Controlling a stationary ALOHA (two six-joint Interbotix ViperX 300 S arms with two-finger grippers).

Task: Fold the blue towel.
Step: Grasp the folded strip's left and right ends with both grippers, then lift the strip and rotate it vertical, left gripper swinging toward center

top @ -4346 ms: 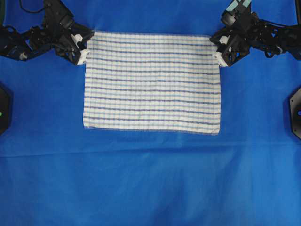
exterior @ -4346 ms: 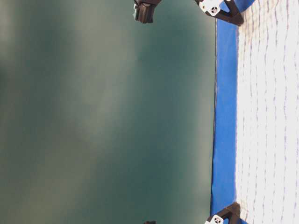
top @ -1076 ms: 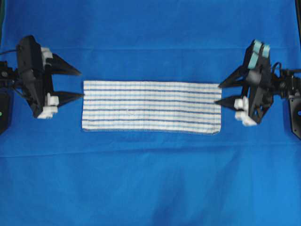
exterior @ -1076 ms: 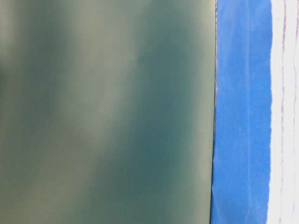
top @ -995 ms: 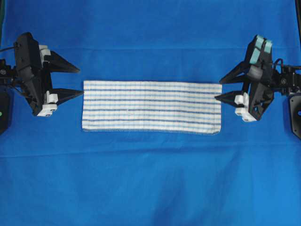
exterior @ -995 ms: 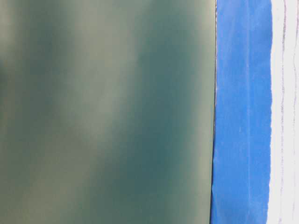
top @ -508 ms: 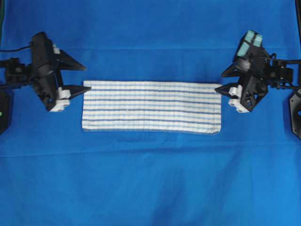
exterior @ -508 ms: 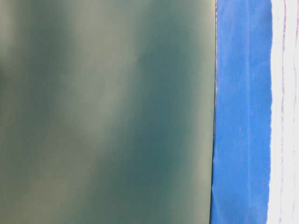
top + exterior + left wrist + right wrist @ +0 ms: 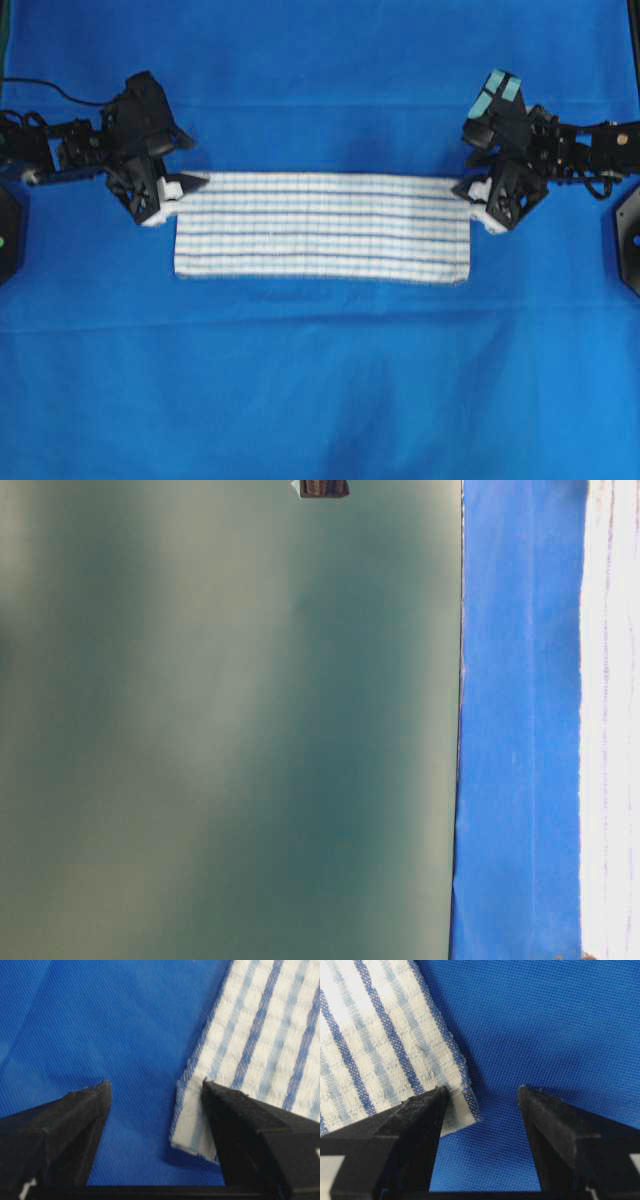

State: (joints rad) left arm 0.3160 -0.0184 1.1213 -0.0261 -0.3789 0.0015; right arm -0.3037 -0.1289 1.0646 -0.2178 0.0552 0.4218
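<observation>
Covering the whole table, the plain blue sheet (image 9: pixel 320 380) gives a flat, bare floor on every side. The blue-striped white towel (image 9: pixel 322 226) lies in the middle of it as a long narrow strip, already doubled over once by the look of it, its long edges running left to right. That leaves wide open cloth in front of it and behind it, so I'd judge there is plenty of room to carry either short end across toward the other.

Each arm has come in from its own side and sits at a far corner of the strip, which makes sense if the next fold is meant to bring the ends together.

The left gripper (image 9: pixel 178 185) has its jaws spread, one fingertip (image 9: pixel 220 1095) resting over the towel's corner and the other out on the sheet, well clear of the hem. It pinches nothing yet.

The right gripper (image 9: pixel 470 190) mirrors it: jaws spread, one fingertip (image 9: pixel 432 1102) on the very corner of the towel, the other apart on bare sheet. Nothing is gripped there either.

Close up, both corners show layered edges, slightly lifted off the sheet. My guess is that closing here could catch only the top layer, or snag the sheet beneath, so the bite wants care.
</observation>
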